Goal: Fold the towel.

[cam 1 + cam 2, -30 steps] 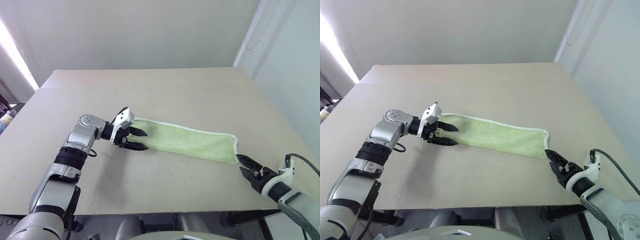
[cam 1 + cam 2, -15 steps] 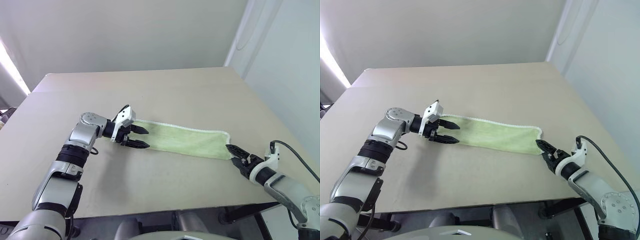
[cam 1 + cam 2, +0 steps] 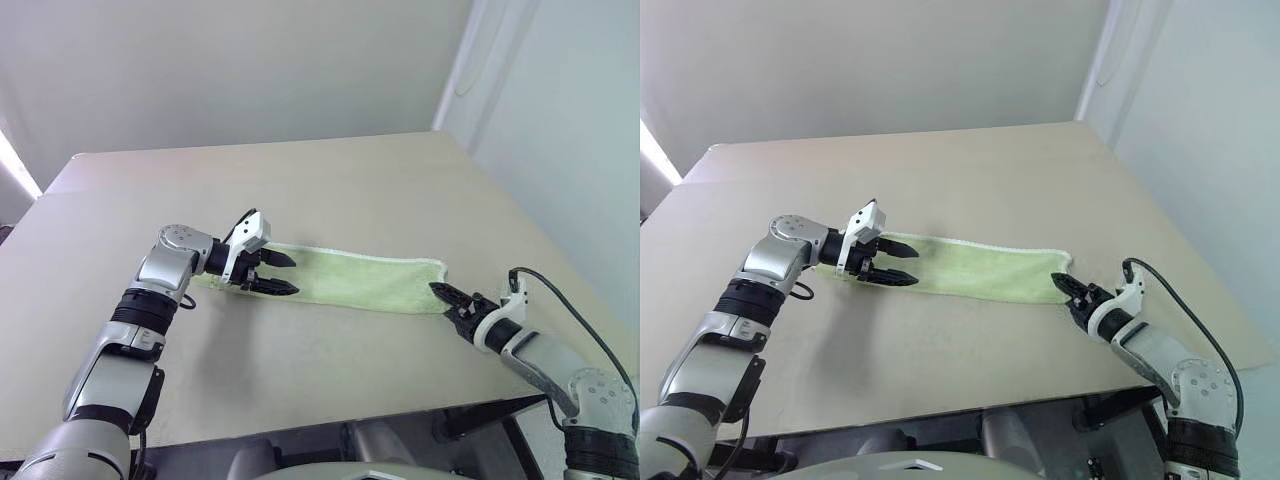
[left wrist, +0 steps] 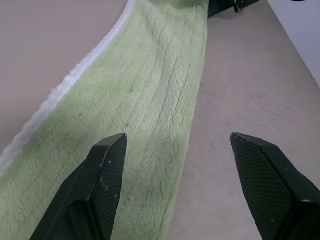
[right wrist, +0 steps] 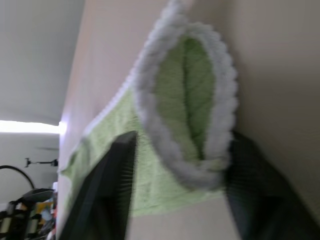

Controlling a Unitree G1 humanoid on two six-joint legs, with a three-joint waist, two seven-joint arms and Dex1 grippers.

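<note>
The towel (image 3: 350,280) is a light green strip with white edging, lying lengthwise across the tan table (image 3: 330,180). My left gripper (image 3: 292,275) hovers open over the towel's left end, and the left wrist view shows one finger (image 4: 107,170) above the cloth and the other above bare table. My right gripper (image 3: 441,293) is at the towel's right end. In the right wrist view the end's white-edged fold (image 5: 185,115) bulges between the two fingers, which are closing around it.
The table's front edge (image 3: 300,425) runs close below both arms, and its right edge (image 3: 520,250) lies just beyond the right gripper. A pale wall (image 3: 560,120) stands to the right. A black cable (image 3: 560,300) loops off the right forearm.
The camera has swung to the right. My right gripper came forward to the towel's right end and its fingers closed in on it. The left gripper moved slightly to the right over the towel.
</note>
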